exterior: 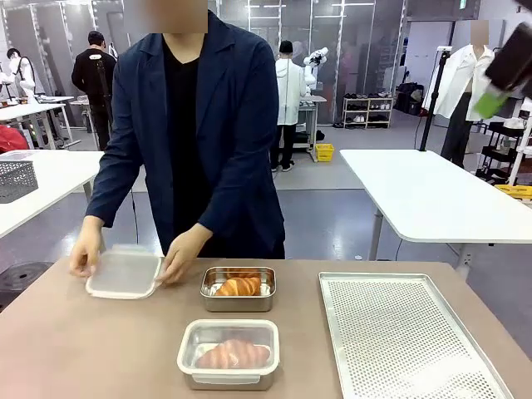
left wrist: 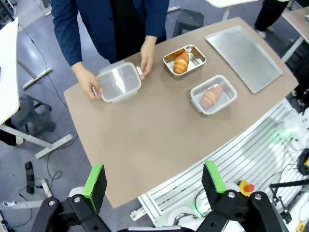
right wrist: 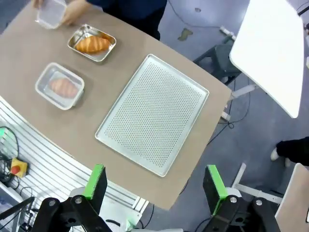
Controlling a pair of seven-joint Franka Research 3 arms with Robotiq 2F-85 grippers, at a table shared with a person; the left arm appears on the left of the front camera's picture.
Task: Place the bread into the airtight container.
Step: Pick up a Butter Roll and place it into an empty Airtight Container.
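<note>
A golden croissant lies in an open steel tin at mid-table; it is also in the left wrist view and the right wrist view. A second croissant sits in a steel tin under a clear lid. The person holds a clear plastic lid flat on the table with both hands. My left gripper hangs open high above the table's near edge. My right gripper is open too, high over the tray, and it is at the front view's top right.
A large perforated metal tray covers the table's right part. Bare brown tabletop lies between the tins and the near edge. White tables and other people stand farther back.
</note>
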